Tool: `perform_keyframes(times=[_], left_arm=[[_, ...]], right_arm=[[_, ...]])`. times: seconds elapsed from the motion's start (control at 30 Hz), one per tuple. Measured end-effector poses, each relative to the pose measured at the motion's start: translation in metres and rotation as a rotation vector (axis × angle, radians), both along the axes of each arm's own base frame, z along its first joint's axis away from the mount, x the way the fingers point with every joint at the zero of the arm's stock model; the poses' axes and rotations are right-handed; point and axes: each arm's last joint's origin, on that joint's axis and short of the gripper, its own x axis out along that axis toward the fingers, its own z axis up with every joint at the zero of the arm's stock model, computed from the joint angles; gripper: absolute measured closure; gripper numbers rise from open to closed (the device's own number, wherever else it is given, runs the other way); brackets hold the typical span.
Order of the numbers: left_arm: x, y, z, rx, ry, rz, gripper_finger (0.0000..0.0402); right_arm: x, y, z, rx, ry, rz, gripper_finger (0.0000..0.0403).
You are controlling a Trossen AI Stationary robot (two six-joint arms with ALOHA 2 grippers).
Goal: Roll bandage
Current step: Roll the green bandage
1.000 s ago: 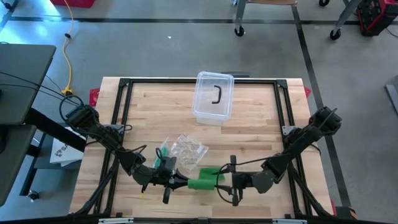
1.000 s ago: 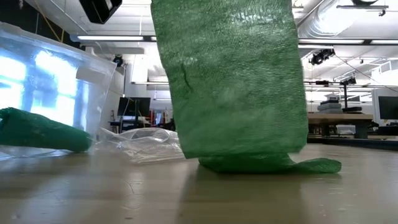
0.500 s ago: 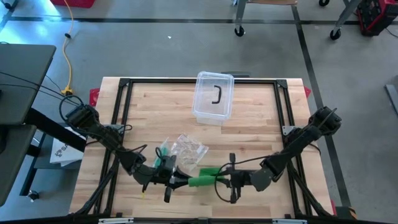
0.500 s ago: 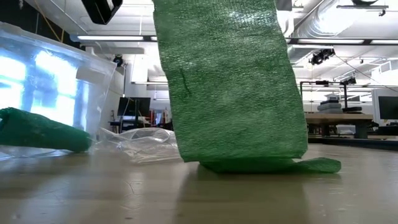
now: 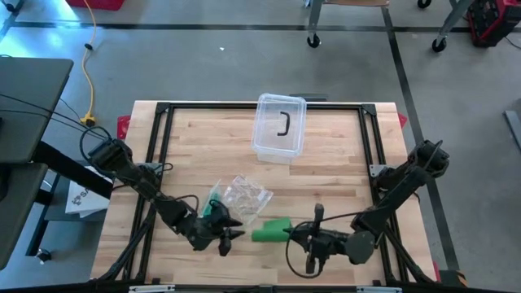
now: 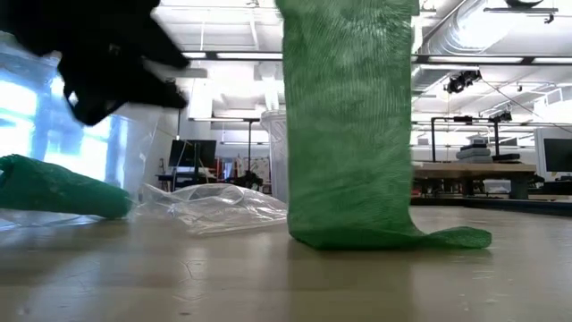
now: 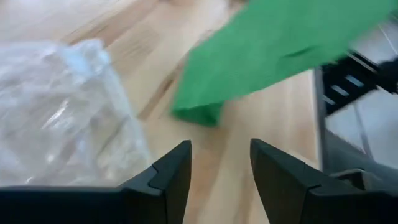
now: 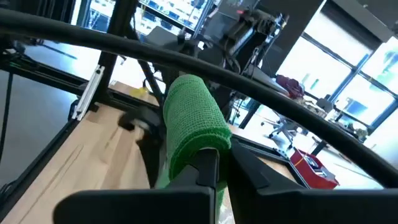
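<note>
One clear plastic box (image 5: 279, 127) sits at the far middle of the wooden worktop (image 5: 326, 175), with a single dark curved piece (image 5: 284, 124) lying inside it. Nearer the front lies one crumpled clear plastic bag (image 5: 246, 195); what it holds cannot be made out. One green bandage (image 5: 269, 230) lies at the front centre, between the two hands. The right hand (image 5: 303, 237) is pinched shut on one end of it, lifting the strip off the wood while the other end trails on the worktop. The left hand (image 5: 229, 233) sits just beside the bandage, fingers (image 7: 168, 177) parted and holding nothing.
</note>
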Motion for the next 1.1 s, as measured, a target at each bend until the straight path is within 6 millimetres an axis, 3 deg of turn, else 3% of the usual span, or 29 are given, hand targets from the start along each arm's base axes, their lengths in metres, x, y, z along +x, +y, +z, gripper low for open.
perform_keyframes(times=[0.17, 0.27, 0.4, 0.53, 0.7, 0.87, 1.0, 1.1], left_arm=[[0.010, 0.024, -0.027, 0.018, 0.024, 0.131, 0.0244], [0.024, 0.040, -0.036, 0.016, 0.023, 0.114, 0.0251], [0.040, 0.058, -0.039, 0.042, 0.022, 0.038, 0.0266], [0.041, 0.068, -0.027, 0.048, 0.014, 0.023, 0.0277], [0.028, 0.072, 0.003, 0.066, 0.001, 0.056, 0.0287], [0.015, 0.070, 0.028, 0.101, -0.056, 0.078, 0.0297], [0.010, 0.066, 0.035, 0.124, -0.081, 0.075, 0.0304], [0.007, 0.060, 0.033, 0.144, -0.074, 0.075, 0.0308]], right_arm=[[-0.007, 0.007, -0.003, 0.018, 0.021, 0.025, 0.0398], [-0.014, 0.014, -0.001, 0.026, 0.008, 0.060, 0.0396], [-0.023, 0.018, 0.019, -0.013, -0.097, 0.025, 0.0398], [-0.030, 0.006, 0.048, -0.053, -0.186, -0.073, 0.0400], [-0.039, -0.018, 0.079, -0.025, -0.246, -0.135, 0.0400], [-0.023, -0.050, 0.085, -0.098, -0.174, -0.273, 0.0400], [-0.006, -0.075, 0.081, -0.170, -0.112, -0.349, 0.0400], [0.001, -0.081, 0.077, -0.180, -0.104, -0.307, 0.0400]])
